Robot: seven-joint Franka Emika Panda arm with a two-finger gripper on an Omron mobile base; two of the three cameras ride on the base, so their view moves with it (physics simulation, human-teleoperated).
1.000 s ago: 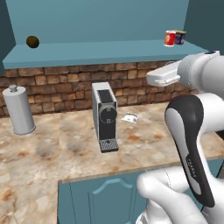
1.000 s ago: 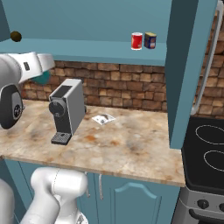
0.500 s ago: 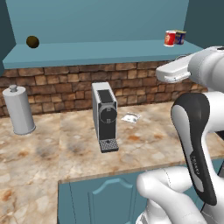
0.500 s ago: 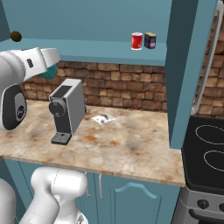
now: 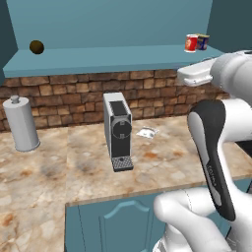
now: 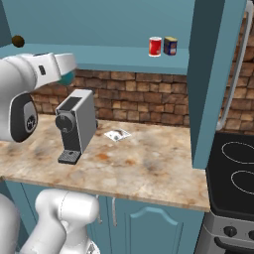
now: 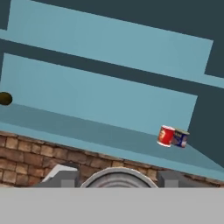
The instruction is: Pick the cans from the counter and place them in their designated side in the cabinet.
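Observation:
My gripper (image 7: 118, 180) is shut on the teal can (image 6: 68, 78), held high above the counter (image 6: 149, 163) to the left of the coffee machine's top. The can's silver top (image 7: 118, 178) sits between the two fingers (image 7: 65, 179) in the hand view. The red can (image 5: 191, 43) (image 6: 155, 46) (image 7: 166, 135) stands upright at the right end of the cabinet's shelf board (image 5: 98, 56) (image 6: 114, 63) (image 7: 87, 127). My hand is level with that board, in front of it and left of the red can.
A dark blue can (image 5: 202, 42) (image 6: 170, 45) stands just right of the red one. A brown ball (image 5: 36, 47) (image 6: 18, 40) lies at the shelf's left end. A coffee machine (image 5: 118, 130), grey canister (image 5: 20, 123) and small packet (image 5: 146, 132) occupy the counter. A stove (image 6: 233, 168) sits right.
The hand has risen and shifted right with the teal can still in its grip. Nothing on the shelf or counter has moved.

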